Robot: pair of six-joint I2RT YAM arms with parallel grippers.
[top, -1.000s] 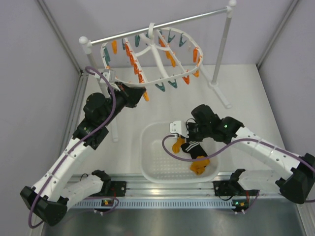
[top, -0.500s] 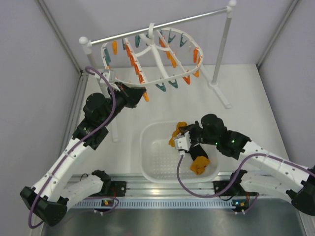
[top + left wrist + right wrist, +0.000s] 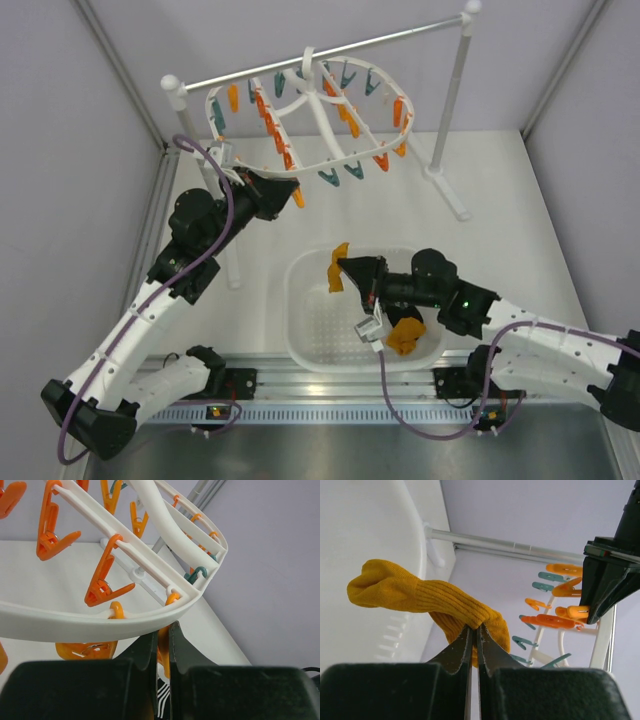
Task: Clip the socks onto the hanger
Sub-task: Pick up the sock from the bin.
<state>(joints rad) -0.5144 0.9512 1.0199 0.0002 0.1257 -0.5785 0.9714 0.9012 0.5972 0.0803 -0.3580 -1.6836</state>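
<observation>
Nearest the arm bases, the white perforated basket (image 3: 291, 312) sits on the bench (image 3: 500, 200); one mustard sock (image 3: 405, 337) lies at its near right corner, partly under the right arm; above the basket's far half the right claw (image 3: 347, 268) (image 3: 474, 628) is pinched tight on the second mustard sock (image 3: 337, 268) (image 3: 415, 596), gripping it near the middle so that it hangs clear of the basket, one bunched end out to the side; farther back and to the left, the left claw (image 3: 287, 188) (image 3: 162, 634) is closed on an orange clothespin (image 3: 297, 196) (image 3: 163, 652) dangling from the near rim of the hanger (image 3: 330, 161) (image 3: 75, 617); the hanger, its orange and teal clothespins all bare, hangs by its hook from the silver rod (image 3: 350, 48) at the back.
</observation>
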